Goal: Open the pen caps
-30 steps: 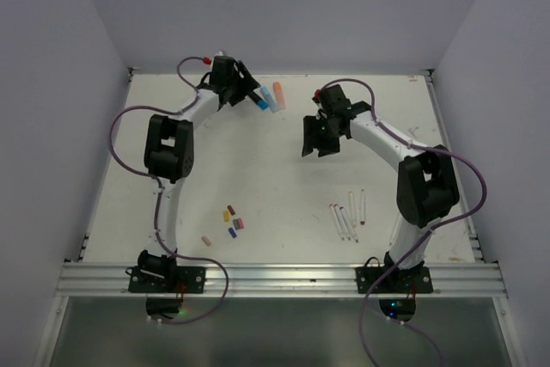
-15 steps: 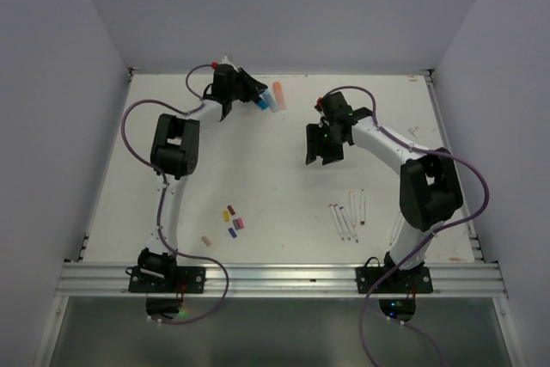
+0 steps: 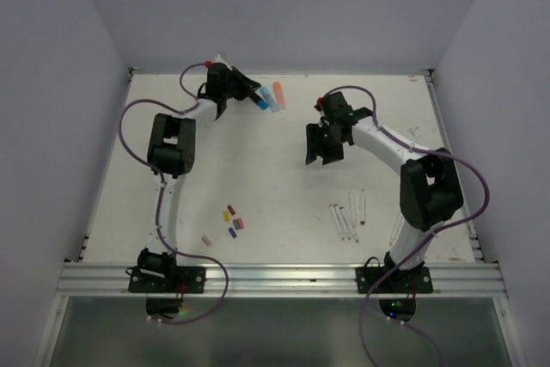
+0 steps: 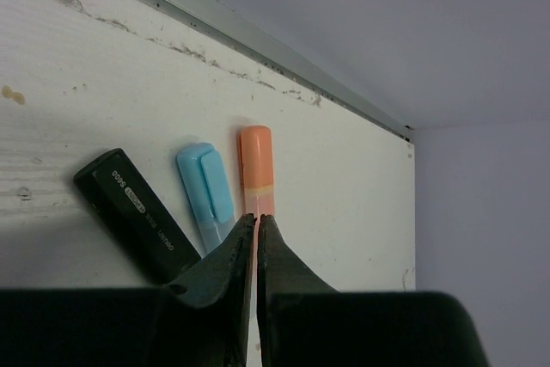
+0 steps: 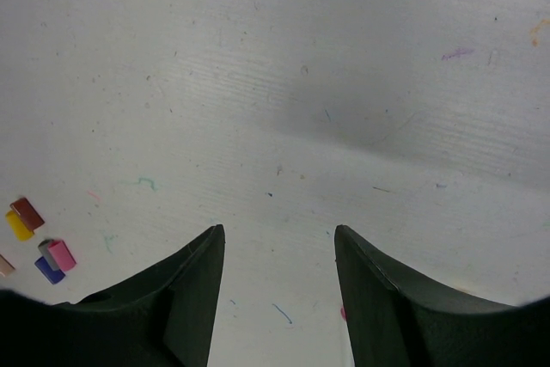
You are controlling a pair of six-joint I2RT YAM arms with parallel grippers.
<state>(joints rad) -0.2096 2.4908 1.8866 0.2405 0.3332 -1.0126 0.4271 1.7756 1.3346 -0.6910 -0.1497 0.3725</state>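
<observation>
Left claw [image 4: 256, 218] newly closed, markers [image 4: 207, 188] half-hidden

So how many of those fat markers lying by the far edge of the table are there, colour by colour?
black marker: 1
blue marker: 1
orange marker: 1
Total: 3

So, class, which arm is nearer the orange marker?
Left. The left arm has its jaws shut a little short of the orange marker; the right arm hangs over mid-table, well away, jaws open.
</observation>
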